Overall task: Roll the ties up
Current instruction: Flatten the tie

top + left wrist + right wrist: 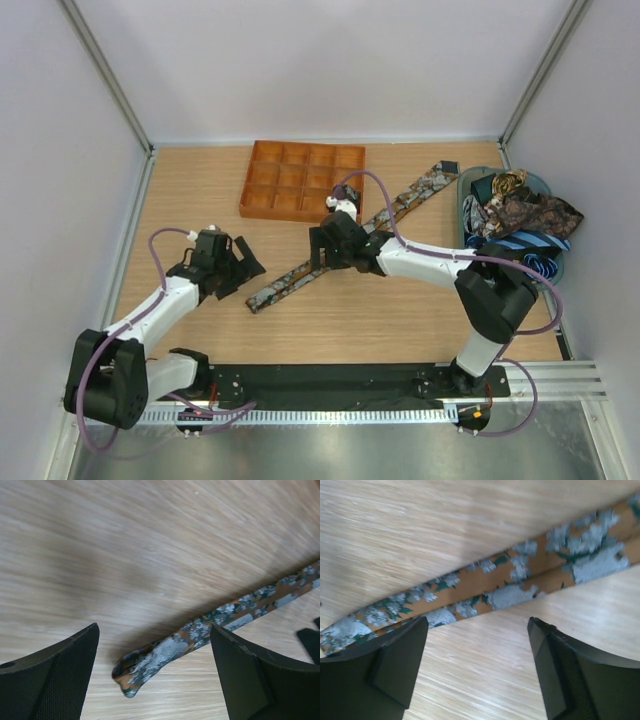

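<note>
A brown paisley tie (300, 277) lies stretched out diagonally on the wooden table, its narrow end at the lower left and its wide end near the bin. My left gripper (243, 268) is open just left of the narrow end; in the left wrist view that end (150, 662) lies between the fingers, untouched. My right gripper (322, 248) is open over the tie's middle; in the right wrist view the tie (495, 587) runs just beyond the fingertips. More ties (520, 215), paisley and blue striped, are piled in the bin.
An orange gridded tray (302, 178) stands at the back centre. A teal bin (468, 190) sits at the right edge against the wall. White walls enclose the table on three sides.
</note>
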